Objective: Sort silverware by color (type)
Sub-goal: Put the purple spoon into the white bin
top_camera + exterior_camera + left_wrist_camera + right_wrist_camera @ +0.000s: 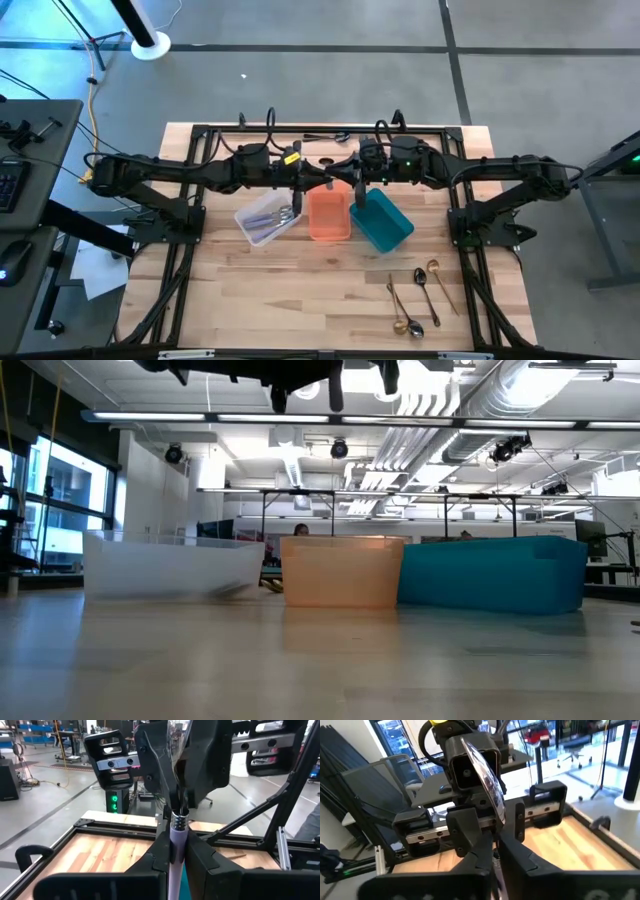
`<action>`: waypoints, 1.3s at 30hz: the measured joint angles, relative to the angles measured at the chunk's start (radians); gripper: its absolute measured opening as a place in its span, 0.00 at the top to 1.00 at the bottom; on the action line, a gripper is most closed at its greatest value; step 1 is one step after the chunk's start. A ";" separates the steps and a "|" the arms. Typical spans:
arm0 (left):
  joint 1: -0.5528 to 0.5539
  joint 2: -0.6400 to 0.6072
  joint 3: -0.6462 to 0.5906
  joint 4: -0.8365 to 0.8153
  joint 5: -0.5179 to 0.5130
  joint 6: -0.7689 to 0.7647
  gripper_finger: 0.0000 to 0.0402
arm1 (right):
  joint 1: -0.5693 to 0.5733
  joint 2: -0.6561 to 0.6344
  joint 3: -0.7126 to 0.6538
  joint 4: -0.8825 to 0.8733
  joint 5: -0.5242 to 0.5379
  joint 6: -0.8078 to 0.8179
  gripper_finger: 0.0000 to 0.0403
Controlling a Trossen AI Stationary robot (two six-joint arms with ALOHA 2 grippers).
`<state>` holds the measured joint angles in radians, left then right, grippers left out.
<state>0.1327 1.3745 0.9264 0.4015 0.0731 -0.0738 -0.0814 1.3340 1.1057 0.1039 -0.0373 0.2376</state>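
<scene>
A thin utensil with a lavender handle and a shiny silver metal head [177, 870] is pinched by the left gripper [178, 840]. Its long axis runs straight ahead into the facing right gripper [181, 809], likewise pressed onto it.

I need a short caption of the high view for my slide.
Both grippers, left and right, meet above the orange bin, passing one lavender-handled utensil; several spoons remain unsorted.

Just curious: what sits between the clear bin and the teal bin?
The orange bin stands between the clear bin and the teal bin, plain in the high and low views.
</scene>
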 joint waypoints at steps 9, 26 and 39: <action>0.004 0.001 0.000 -0.018 -0.010 -0.001 0.96 | 0.001 -0.010 0.000 -0.027 -0.016 0.010 0.61; 0.005 -0.196 0.001 -0.281 -0.011 0.026 0.96 | -0.025 -0.202 -0.032 -0.265 0.086 -0.021 0.47; -0.029 -0.472 -0.210 -0.288 -0.123 -0.064 0.96 | 0.011 -0.433 -0.297 -0.079 0.140 0.078 0.47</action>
<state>0.1033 0.9024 0.7164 0.1135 -0.0502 -0.1375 -0.0706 0.9013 0.8084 0.0246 0.1024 0.3160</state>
